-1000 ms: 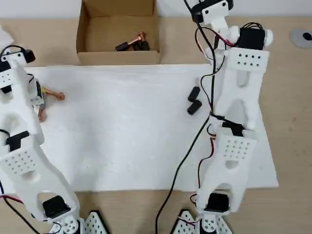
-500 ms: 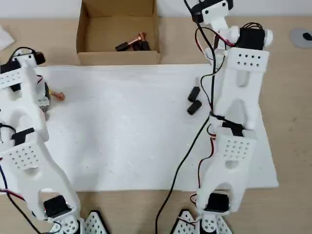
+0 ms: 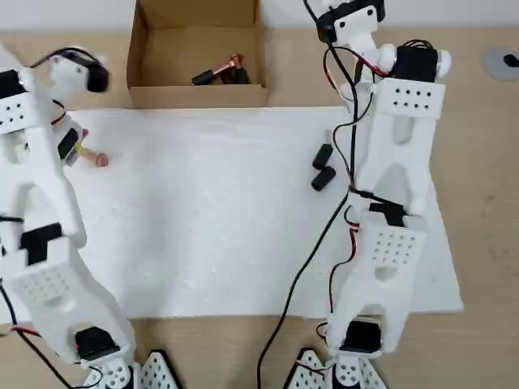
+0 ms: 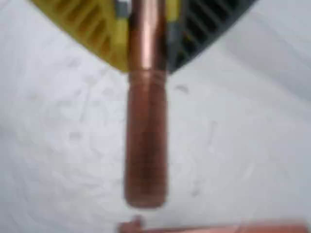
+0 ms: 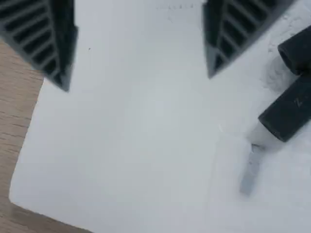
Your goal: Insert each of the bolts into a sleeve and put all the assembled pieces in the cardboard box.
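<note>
While my left jaws are clamped on a copper bolt (image 4: pixel 146 121), its smooth upper shank sits squeezed between the yellow pad (image 4: pixel 92 29) and the black pad (image 4: pixel 204 24). Its threaded length sticks straight out beyond them, over the white foam sheet (image 3: pixel 211 211) that covers the desk (image 3: pixel 478 162). Just past the held bolt's tip a second bolt (image 4: pixel 218 227) lies flat on the sheet, crosswise to the first and apart from it.

My right jaws stand wide apart with nothing between them, only bare sheet in the gap. Both black sleeves (image 3: pixel 323 156) (image 3: pixel 323 178) lie on the sheet outside that gap, off to the side beyond one finger (image 5: pixel 233 29). They rest close together, near my right arm and well apart from the bolts.

At the far edge of the sheet stands the cardboard box (image 3: pixel 146 96), and inside it lies an assembled piece (image 3: pixel 219 73), copper bolt in dark sleeve.
</note>
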You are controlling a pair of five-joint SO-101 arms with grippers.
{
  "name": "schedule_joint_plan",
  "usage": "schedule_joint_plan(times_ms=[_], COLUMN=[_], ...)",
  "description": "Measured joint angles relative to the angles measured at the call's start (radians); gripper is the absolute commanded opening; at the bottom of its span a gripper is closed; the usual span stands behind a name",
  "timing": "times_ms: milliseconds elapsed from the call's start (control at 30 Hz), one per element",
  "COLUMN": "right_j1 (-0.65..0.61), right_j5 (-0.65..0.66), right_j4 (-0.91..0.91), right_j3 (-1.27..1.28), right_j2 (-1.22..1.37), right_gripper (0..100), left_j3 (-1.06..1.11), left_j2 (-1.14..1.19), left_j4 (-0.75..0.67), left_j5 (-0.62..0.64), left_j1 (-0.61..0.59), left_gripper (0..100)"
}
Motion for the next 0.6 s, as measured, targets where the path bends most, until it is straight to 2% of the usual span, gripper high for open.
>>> schedule_joint_plan(times_ms=[100, 167, 400, 600], right_j1=[0.000, 0.000, 0.000, 0.000], right_j5=[0.000, -0.009, -0.012, -0.012], right_j4=[0.000, 0.000, 0.000, 0.000], right_j3=[0.000, 0.000, 0.000, 0.000], right_j2=[0.000, 0.000, 0.000, 0.000], right_gripper=[21.4, 21.4, 21.4, 21.4], left_j3=[0.121, 0.198, 0.316, 0.321], left_j2=[-0.054, -0.069, -0.069, -0.038], left_j4=[0.002, 0.002, 0.002, 0.002], left_j5=[-0.273, -0.384, -0.414, -0.423], left_j1=[0.031, 0.066, 0.167, 0.183], left_gripper=[1, 1, 1, 1])
